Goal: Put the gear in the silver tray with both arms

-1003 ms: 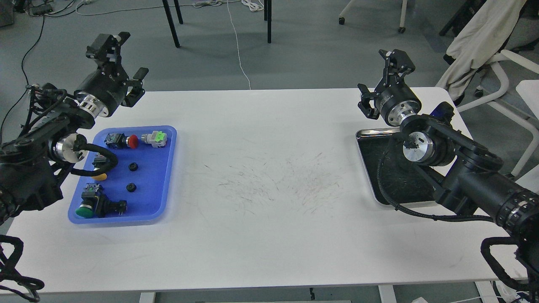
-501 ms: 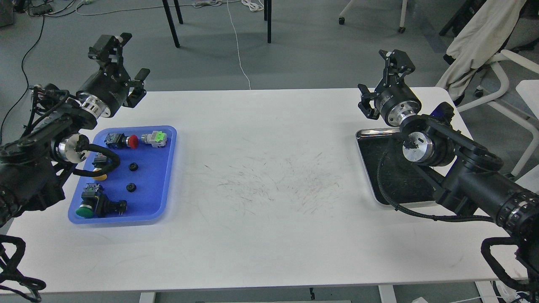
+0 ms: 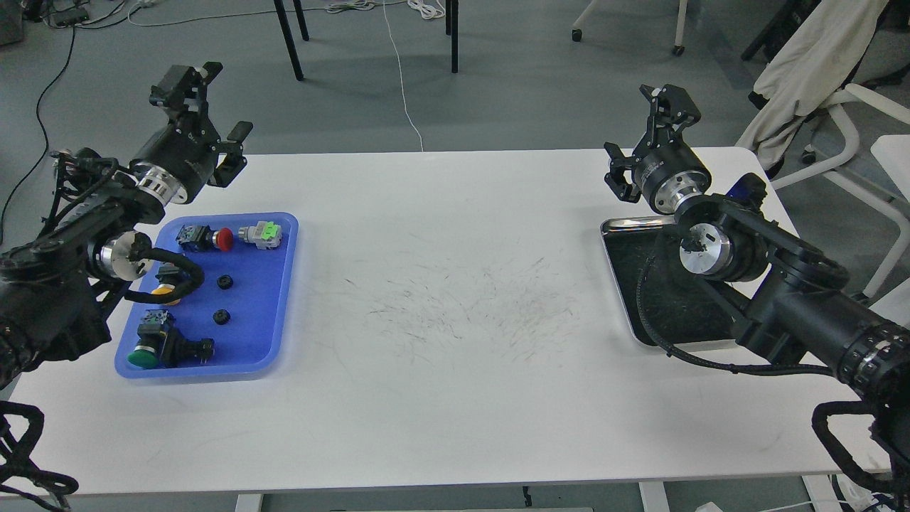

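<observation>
Grey floor with chair legs and cables lies beyond a white tabletop [image 3: 441, 299] scuffed with dark scratches at its middle. Taking the blue tray [image 3: 277, 284] as the landmark: it sits near the tabletop's left edge and holds several push-button switches, 1 with a red cap [image 3: 225, 239], 1 with a green cap [image 3: 143, 358], plus 2 small black gears [image 3: 225, 282] lying apart on its bare floor. Above and behind the blue tray's far left corner hangs the left end effector [image 3: 212, 103], its fingers spread wide with nothing between them. Far to the right of the blue tray, well apart across the scratched middle, lies the silver tray [image 3: 625, 226], dark-bottomed, with no gear visible on the part that shows. The right arm [image 3: 782, 291] crosses over it, and the right end effector [image 3: 643, 121] hovers just past its far edge, fingers apart and holding nothing.
</observation>
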Motion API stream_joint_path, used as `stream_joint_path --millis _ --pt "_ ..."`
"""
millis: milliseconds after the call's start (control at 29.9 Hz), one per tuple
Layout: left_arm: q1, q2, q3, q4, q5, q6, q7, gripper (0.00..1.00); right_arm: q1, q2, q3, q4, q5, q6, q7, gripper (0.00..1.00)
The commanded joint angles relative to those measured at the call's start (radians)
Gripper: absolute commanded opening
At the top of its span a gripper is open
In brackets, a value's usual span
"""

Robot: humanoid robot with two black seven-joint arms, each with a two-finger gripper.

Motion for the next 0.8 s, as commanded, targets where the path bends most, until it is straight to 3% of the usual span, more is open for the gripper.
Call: stream_joint_path --millis 0,535,769 --pt "0.0 0.004 0.004 0.0 0.0 0.002 0.0 0.99 0.001 0.0 0.0 0.001 0.0 0.001 0.0 0.98" --pt "0.005 0.007 0.04 0.0 0.002 0.003 0.0 0.99 0.002 0.0 0.0 0.0 0.0 -0.001 0.001 0.98" --pt "0.003 0.002 0.059 0.017 -0.001 0.063 0.107 0.99 0.006 -0.004 -0.001 -0.002 0.0 -0.001 0.0 0.98"
